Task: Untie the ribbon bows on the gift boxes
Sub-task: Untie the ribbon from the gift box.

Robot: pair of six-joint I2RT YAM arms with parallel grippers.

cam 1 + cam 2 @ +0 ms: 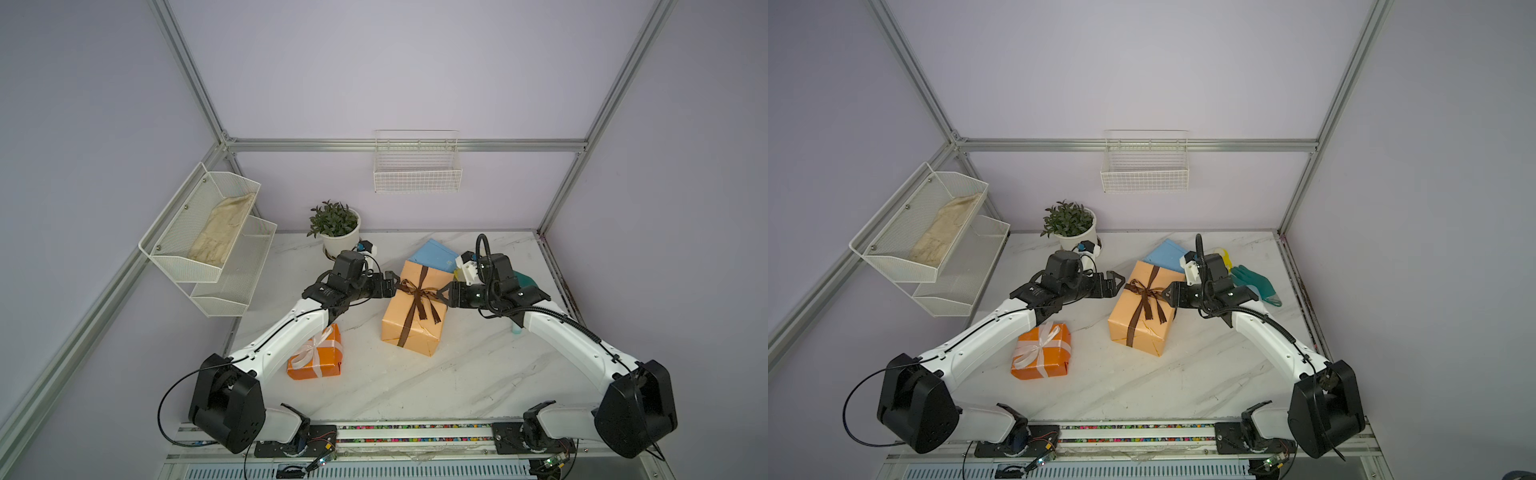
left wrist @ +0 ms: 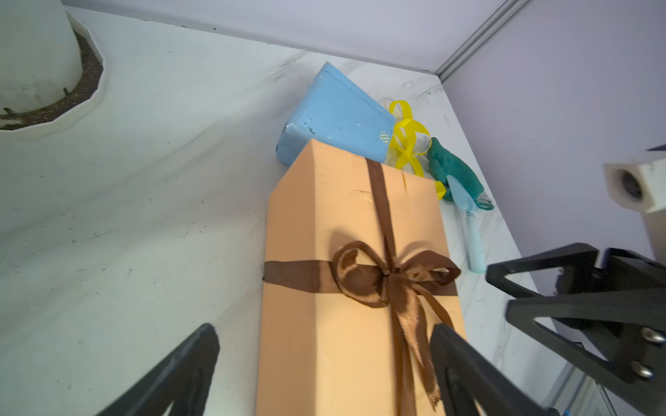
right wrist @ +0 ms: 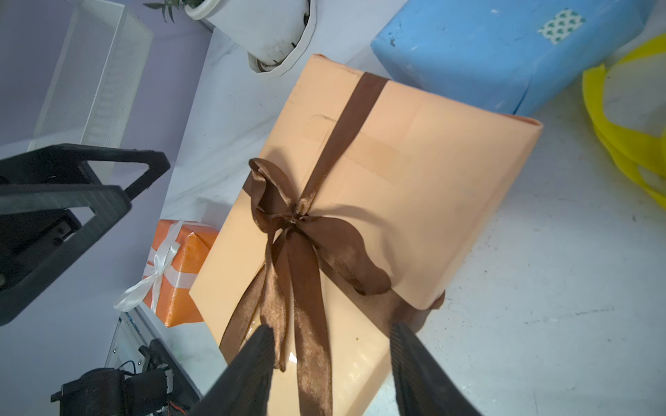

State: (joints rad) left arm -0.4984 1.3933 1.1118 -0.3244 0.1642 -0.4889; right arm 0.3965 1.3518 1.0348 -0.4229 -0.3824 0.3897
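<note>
The large peach gift box [image 1: 415, 328] [image 1: 1144, 332] lies mid-table with a tied dark brown bow [image 1: 417, 289] [image 2: 389, 277] [image 3: 299, 219]. My left gripper [image 1: 395, 280] [image 2: 324, 331] is open at the bow's left loop, its fingers astride the box edge. From the other side, my right gripper [image 1: 444, 291] [image 3: 332, 328] is open, with the bow's hanging tails between its fingers. An orange box [image 1: 316, 357] with a tied white bow [image 1: 316, 347] sits under my left arm. Behind the peach box lie the blue box [image 1: 434, 255] and a loose yellow ribbon [image 2: 407, 140].
A potted plant [image 1: 338, 237] stands at the back left. A teal glove [image 1: 1254, 284] and a pale-handled tool [image 2: 475, 237] lie by the right wall. A two-tier mesh rack [image 1: 208, 237] hangs on the left wall and a wire basket [image 1: 417, 170] on the back wall.
</note>
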